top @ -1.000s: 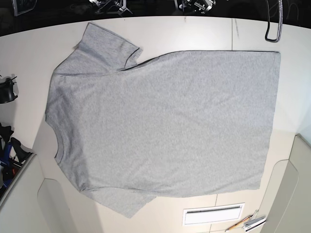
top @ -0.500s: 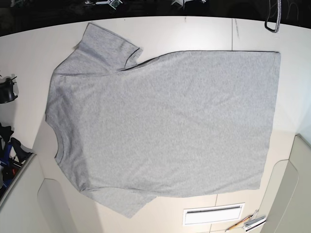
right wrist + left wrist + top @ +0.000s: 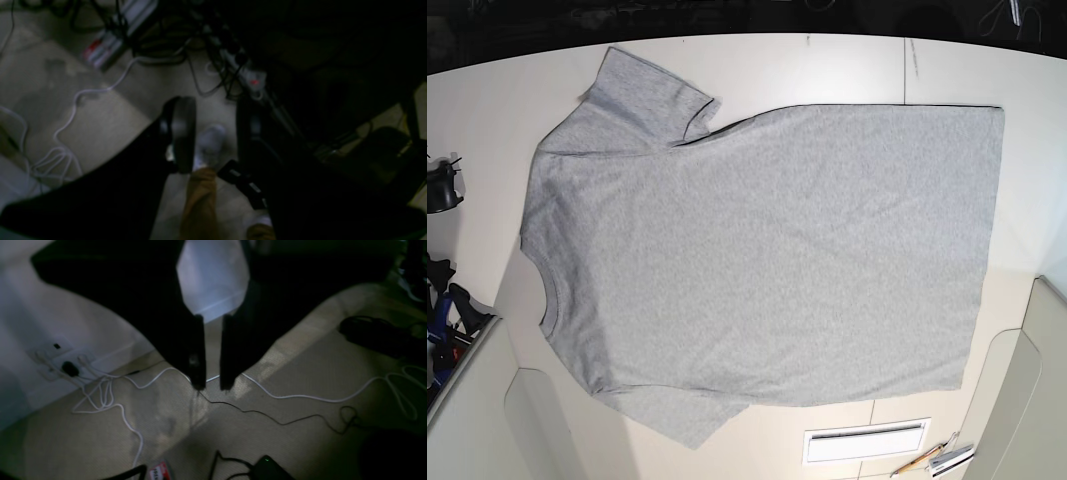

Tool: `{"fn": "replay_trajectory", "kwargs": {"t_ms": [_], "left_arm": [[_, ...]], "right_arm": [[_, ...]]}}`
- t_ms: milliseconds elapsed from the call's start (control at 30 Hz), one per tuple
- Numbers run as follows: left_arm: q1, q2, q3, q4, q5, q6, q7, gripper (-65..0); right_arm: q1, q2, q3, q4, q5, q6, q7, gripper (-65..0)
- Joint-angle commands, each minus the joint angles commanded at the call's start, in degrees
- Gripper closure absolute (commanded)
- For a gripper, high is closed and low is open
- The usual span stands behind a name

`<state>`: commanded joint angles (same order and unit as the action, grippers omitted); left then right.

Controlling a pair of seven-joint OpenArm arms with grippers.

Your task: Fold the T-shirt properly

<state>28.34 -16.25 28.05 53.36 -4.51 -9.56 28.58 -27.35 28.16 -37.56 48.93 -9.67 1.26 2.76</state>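
The T-shirt (image 3: pixel 767 250) lies flat and spread on the white table (image 3: pixel 827 65), plain grey side up. Its collar (image 3: pixel 545 290) points left and its hem runs down the right. One sleeve (image 3: pixel 642 95) reaches toward the far edge, the other (image 3: pixel 682 420) toward the near edge. Neither gripper shows in the base view. In the left wrist view my left gripper (image 3: pixel 212 386) hangs over carpeted floor, fingers a narrow gap apart and holding nothing. My right gripper (image 3: pixel 213 103) is also over the floor, open wider and empty.
A white slotted plate (image 3: pixel 865 440) and a few pens (image 3: pixel 932 460) lie near the table's front right. Dark gear (image 3: pixel 442 185) sits off the left edge. White cables (image 3: pixel 106 400) and power strips (image 3: pixel 250 78) lie on the floor. A person's shoe (image 3: pixel 210 141) is below my right gripper.
The arm parts and the dark cable loop seen along the top edge of the base view have drawn back out of view. The T-shirt has not moved.
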Motion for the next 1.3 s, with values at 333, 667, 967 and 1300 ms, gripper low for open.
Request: {"fn": "replay_trajectory", "kwargs": {"t_ms": [333, 667, 967, 1300], "left_arm": [[12.2, -3.0, -7.2, 14.2, 0.0, 1.6, 0.2, -11.2], [25.5, -3.0, -19.1, 28.0, 0.0, -0.5, 0.3, -11.2], [32.9, -3.0, -24.0, 42.3, 0.0, -0.5, 2.0, -11.2], [34.7, -3.0, -33.8, 52.9, -2.7, -0.5, 4.1, -11.2]], "right_arm": [[-7.6, 7.0, 0.0, 10.3, -0.2, -0.02, -0.2, -20.6], [-13.9, 12.3, 0.0, 21.4, -3.0, -4.13, -3.6, -20.6], [-18.2, 16.7, 0.1, 33.4, -3.5, -9.68, -8.9, -20.7], [-18.3, 18.6, 0.1, 41.8, -1.7, -10.38, -13.4, -22.5]]}}
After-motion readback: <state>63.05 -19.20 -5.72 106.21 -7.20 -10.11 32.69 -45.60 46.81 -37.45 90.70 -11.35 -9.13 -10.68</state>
